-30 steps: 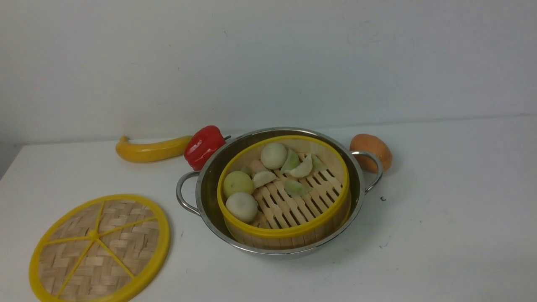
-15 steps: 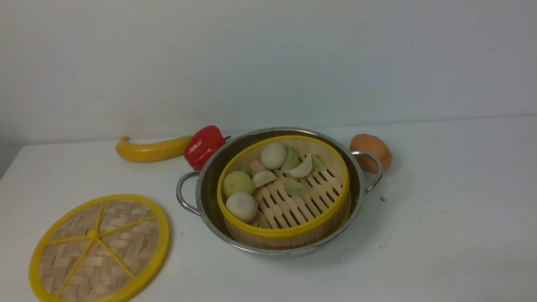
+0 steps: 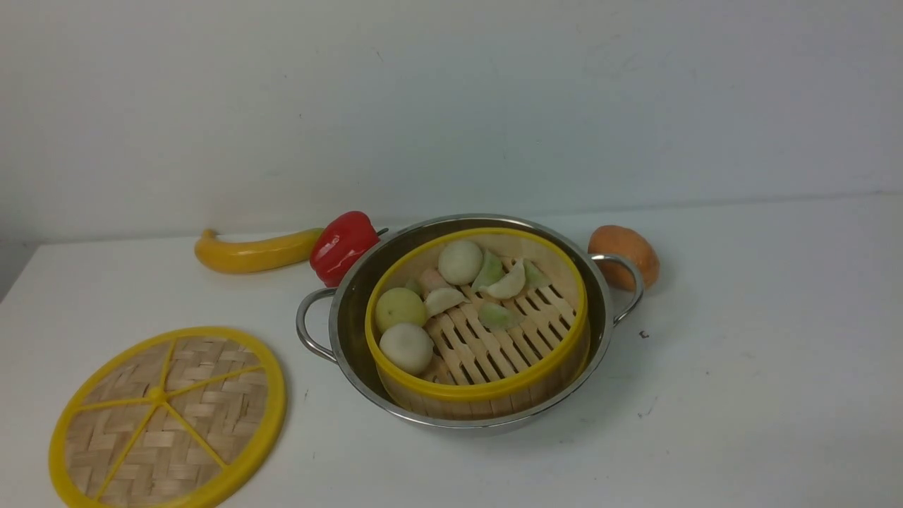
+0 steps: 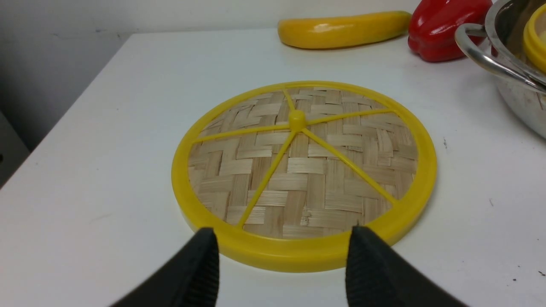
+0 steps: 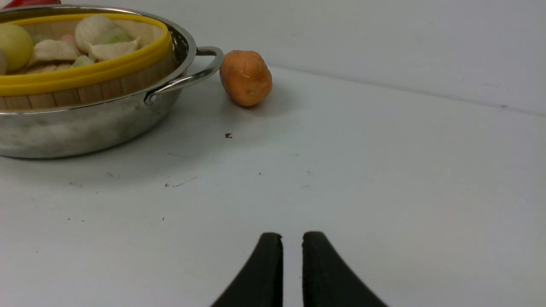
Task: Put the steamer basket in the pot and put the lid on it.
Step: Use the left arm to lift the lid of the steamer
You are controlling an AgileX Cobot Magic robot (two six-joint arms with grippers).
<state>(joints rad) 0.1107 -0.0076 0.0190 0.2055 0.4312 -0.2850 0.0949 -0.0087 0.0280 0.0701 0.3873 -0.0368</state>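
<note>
At the near left of the white counter [image 3: 741,395], the left gripper [image 4: 282,232] is seen only from its own wrist camera. Its jaws are spread wide and released, with the near edge of the lid [image 3: 168,418] lying just beyond the two black fingertips; whether they touch it cannot be told. The lid, a flat woven bamboo disc with a thick yellow rim and thin yellow spokes, is laid flat on the counter, apart from the pot.

At the near right, the right gripper [image 5: 292,235] is shown low over bare counter. Its jaws are drawn almost together, with only a thin slit left between them, and nothing is grasped.

Farther back, at the centre, the shiny steel pot [image 3: 349,321] is set upright with a looped handle at each side. The steamer basket [image 3: 480,390] is seated inside it, and its yellow rim stands slightly above the pot's rim. Round buns [image 3: 406,348] and pale dumplings [image 3: 509,283] are spread on its slatted floor.

Farthest back, a yellow banana [image 3: 257,252] and a red pepper [image 3: 343,245] are placed left of the pot, with the pepper just beside it. An orange-brown potato [image 3: 626,250] is placed just behind the right handle.
</note>
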